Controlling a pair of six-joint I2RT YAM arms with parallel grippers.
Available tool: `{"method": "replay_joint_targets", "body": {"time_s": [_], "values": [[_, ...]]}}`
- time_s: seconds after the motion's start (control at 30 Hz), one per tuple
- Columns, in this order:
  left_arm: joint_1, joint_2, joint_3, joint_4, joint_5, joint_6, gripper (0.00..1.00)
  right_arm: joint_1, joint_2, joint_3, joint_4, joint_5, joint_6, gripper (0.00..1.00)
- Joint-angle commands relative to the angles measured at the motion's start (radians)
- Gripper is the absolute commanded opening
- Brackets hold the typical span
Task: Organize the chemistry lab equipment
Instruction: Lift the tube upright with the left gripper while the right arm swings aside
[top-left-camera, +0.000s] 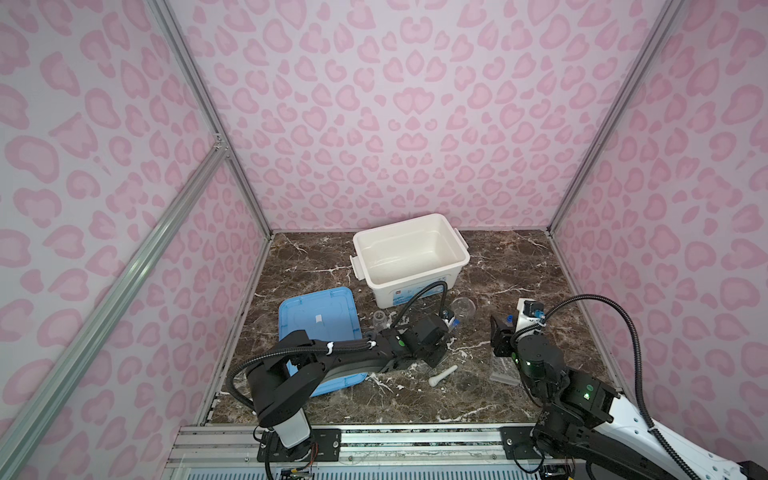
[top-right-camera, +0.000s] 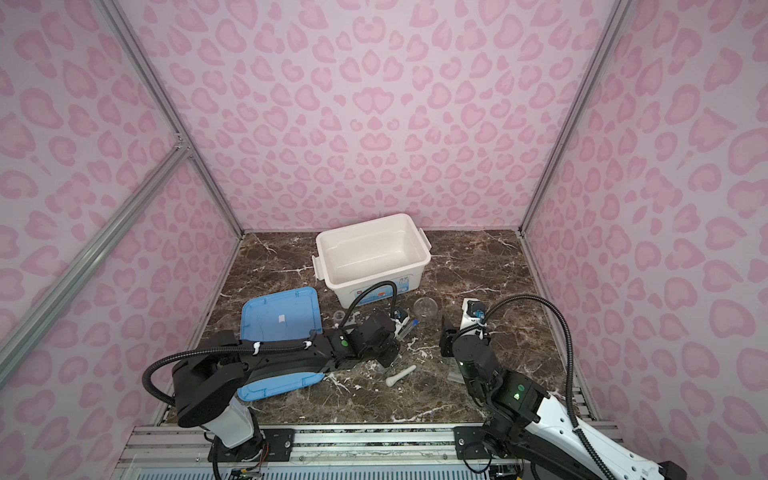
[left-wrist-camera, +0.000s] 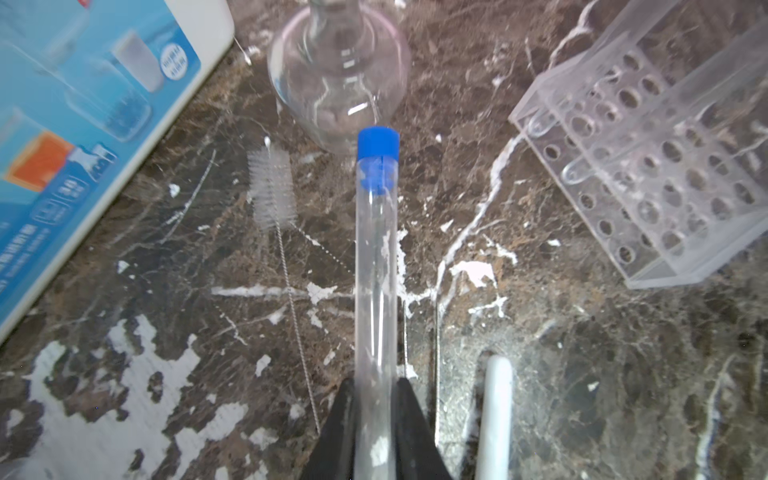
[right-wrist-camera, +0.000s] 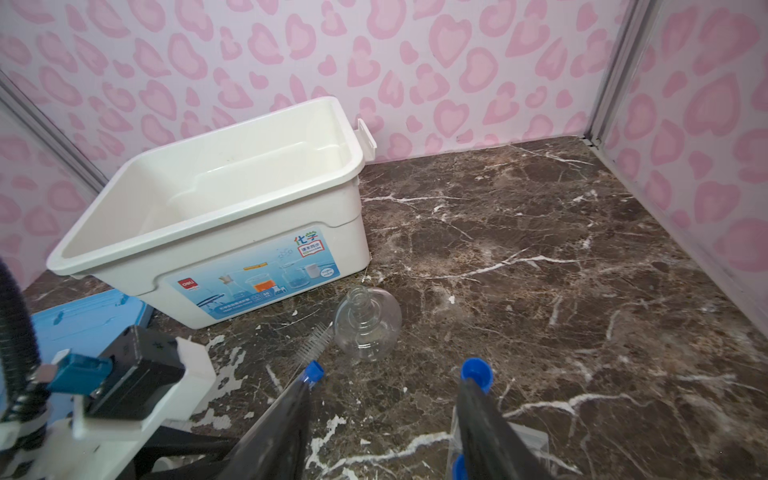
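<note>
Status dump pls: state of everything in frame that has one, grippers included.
white bin: open, empty
blue lid: off, lying flat beside the bin
test tube: capped, gripped at its bottom end
left gripper: shut on the test tube
right gripper: open, empty
tube rack: holds two tubes
round flask: unstoppered, empty
pestle: lying loose
brush: lying loose

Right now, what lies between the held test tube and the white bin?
A wire-stemmed bristle brush lies on the marble there; the left wrist view shows it.
</note>
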Motion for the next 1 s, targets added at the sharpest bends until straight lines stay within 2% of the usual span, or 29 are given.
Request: {"method": "replay_joint_targets", "body": {"time_s": [0.0,0.13,0.27,0.6,0.97], "values": [[-0.006,-0.057,-0.032,0.076,-0.017,0.039,0.15,-0.095,-0.019,0.003,0.046,-0.259,0.021,0.58],[-0.016,-0.120,-0.082,0.145,-0.017,0.074,0.15,-0.264,-0.067,-0.018,0.089,-0.513,0.084,0.57],[-0.026,-0.163,-0.116,0.192,-0.017,0.107,0.15,-0.362,-0.092,-0.022,0.101,-0.640,0.109,0.56],[-0.063,-0.255,-0.191,0.341,-0.032,0.171,0.14,-0.463,0.024,0.009,0.160,-0.925,0.155,0.56],[-0.074,-0.302,-0.233,0.397,-0.023,0.201,0.14,-0.566,0.089,-0.009,0.285,-1.141,0.281,0.51]]}}
